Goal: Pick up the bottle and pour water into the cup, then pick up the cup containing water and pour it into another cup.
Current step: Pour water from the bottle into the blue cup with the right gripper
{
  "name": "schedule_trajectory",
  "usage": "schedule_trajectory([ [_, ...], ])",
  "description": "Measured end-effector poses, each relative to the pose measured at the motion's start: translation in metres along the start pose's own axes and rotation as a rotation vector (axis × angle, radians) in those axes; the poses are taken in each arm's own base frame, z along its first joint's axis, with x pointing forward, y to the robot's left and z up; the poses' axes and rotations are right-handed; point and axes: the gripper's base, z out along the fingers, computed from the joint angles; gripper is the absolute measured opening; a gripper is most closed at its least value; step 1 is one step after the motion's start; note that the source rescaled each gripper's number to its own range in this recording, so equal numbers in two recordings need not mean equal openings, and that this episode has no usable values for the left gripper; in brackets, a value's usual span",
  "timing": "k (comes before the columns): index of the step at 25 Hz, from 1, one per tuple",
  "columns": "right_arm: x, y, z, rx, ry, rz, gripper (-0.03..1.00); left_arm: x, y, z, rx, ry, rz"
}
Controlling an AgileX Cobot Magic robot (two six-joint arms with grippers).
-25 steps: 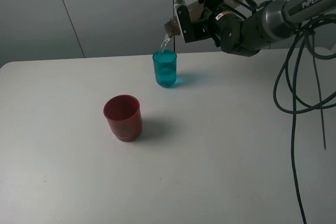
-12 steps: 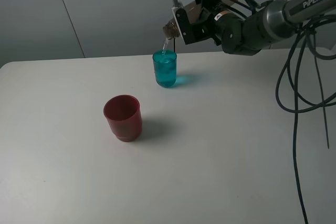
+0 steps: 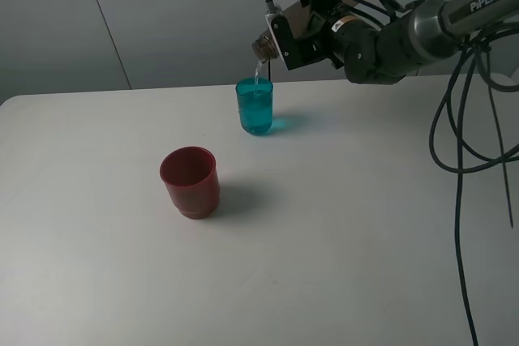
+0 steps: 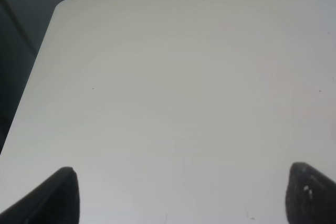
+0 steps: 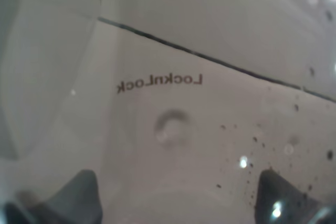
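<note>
left gripper point(image 4: 184, 198): fingers spread wide, nothing between them, only the bare white table point(image 4: 168, 77) under it. It is outside the high view, so I can't place it against the tumbler.

dark red translucent plastic cup point(image 3: 189, 181), wide with a stepped base: upright, looks empty. Well apart from the small teal-blue translucent plastic tumbler point(image 3: 255, 108), nearer the camera than the tumbler and to its left.

Tumbler: upright, looks filled most of the way up.

tall smoky grey-brown translucent plastic bottle point(image 3: 263, 42): above the tumbler, tipped mouth-down. Long axis runs from the mouth, over the tumbler's rim, up and off to the tumbler's right, with the base end highest. A thin water stream point(image 3: 258, 70) drops from the mouth into the tumbler.

right gripper point(image 3: 302, 18): clamped across the bottle body, above and right of the tumbler. The right wrist view is all bottle wall point(image 5: 168, 124) between the two fingertips.

Judgement:
- First pour is close to done.
- Next the bottle has to be righted, then the tumbler carried toward the dark red cup, i.e. left and camera-ward.
- The right arm is the one at the tumbler, but its hand is full. Either it parks the bottle first or the free left arm takes the tumbler.
</note>
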Motion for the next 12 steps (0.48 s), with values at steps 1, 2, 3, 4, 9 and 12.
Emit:
schedule_trajectory([
  [1, 0.0005, 0.0001, 0.0001, 0.001, -0.001, -0.004, 0.04, 0.0000, 0.0000, 0.0000, 0.000, 0.000, 0.000],
  [2, 0.0001, -0.0001, 0.0001, 0.003, -0.005, -0.009, 0.04, 0.0000, 0.0000, 0.0000, 0.000, 0.000, 0.000],
  [3, 0.0000, -0.0002, 0.0001, 0.004, -0.006, -0.011, 0.04, 0.0000, 0.0000, 0.0000, 0.000, 0.000, 0.000],
  [4, -0.0001, -0.0002, 0.0001, 0.005, -0.008, -0.013, 0.04, 0.0000, 0.0000, 0.0000, 0.000, 0.000, 0.000],
  [9, -0.0002, -0.0003, 0.0001, 0.005, -0.009, -0.014, 0.04, 0.0000, 0.0000, 0.0000, 0.000, 0.000, 0.000],
  [12, -0.0004, -0.0004, 0.0001, 0.007, -0.011, -0.017, 0.04, 0.0000, 0.0000, 0.0000, 0.000, 0.000, 0.000],
])
